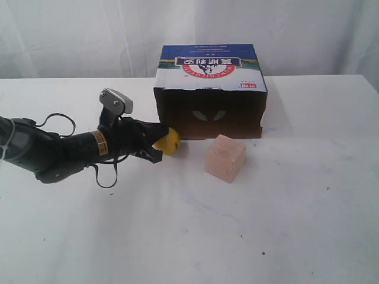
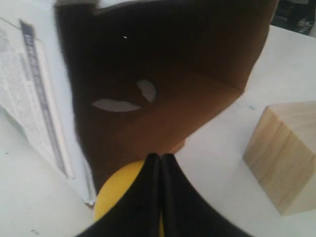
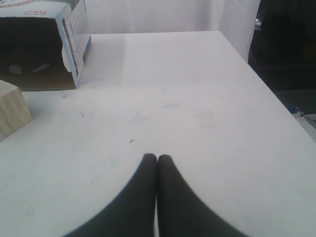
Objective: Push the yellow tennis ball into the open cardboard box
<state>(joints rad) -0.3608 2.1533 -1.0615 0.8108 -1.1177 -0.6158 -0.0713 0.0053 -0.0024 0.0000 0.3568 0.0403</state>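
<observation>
The yellow tennis ball (image 1: pixel 168 142) (image 2: pixel 118 190) rests on the table just outside the left front corner of the open cardboard box (image 1: pixel 211 89) (image 2: pixel 163 89) (image 3: pixel 37 47), whose dark brown inside faces the camera. My left gripper (image 1: pixel 159 142) (image 2: pixel 161 157) is shut with its tips pressed against the ball from the left, partly covering it. My right gripper (image 3: pixel 157 158) is shut and empty above bare table, far right of the box; it does not show in the exterior view.
A pale wooden cube (image 1: pixel 225 158) (image 2: pixel 284 155) (image 3: pixel 11 108) stands right of the ball, in front of the box's opening. The white table (image 1: pixel 266 225) ends at a right-hand edge (image 3: pixel 276 94). A white curtain hangs behind.
</observation>
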